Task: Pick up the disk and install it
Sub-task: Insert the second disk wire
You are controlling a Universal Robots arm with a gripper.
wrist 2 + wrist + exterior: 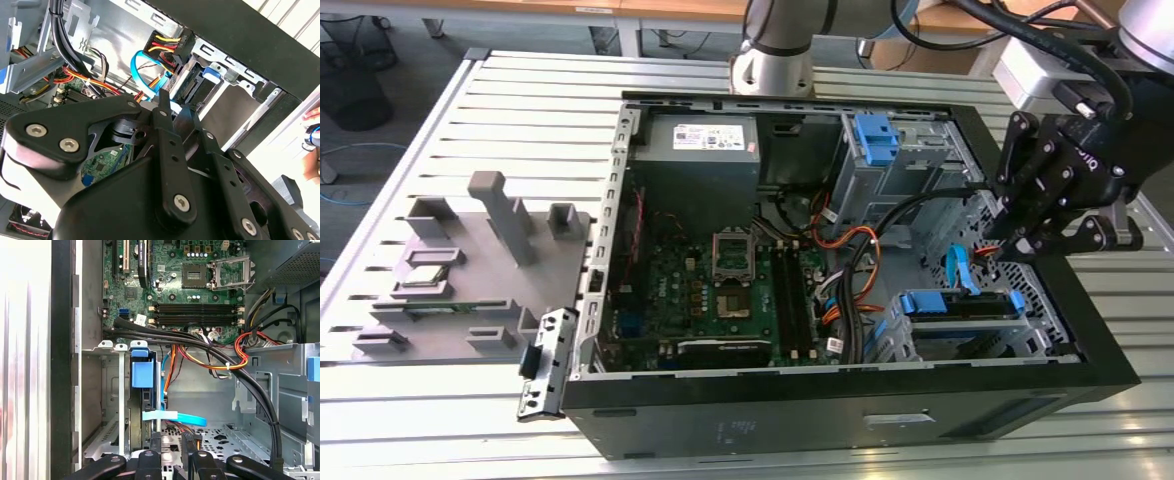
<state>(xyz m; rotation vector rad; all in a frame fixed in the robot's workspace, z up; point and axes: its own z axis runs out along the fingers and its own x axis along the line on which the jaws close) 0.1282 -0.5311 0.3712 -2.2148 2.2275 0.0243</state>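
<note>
The disk, framed by its blue bracket, sits in the lower drive cage at the front corner of the open computer case. In the first wrist view the disk stands edge-on in the cage under its blue tab. In the second wrist view the disk lies just beyond the fingertips. My gripper hovers above the cage, at the exterior view's right. Its fingers stand slightly apart with nothing between them. My gripper is beside a blue flat cable.
Black and orange cable bundles cross between the motherboard and the cages. A grey power supply and an upper cage with a blue bracket sit at the back. A grey fixture stands left of the case. A hand shows at one edge.
</note>
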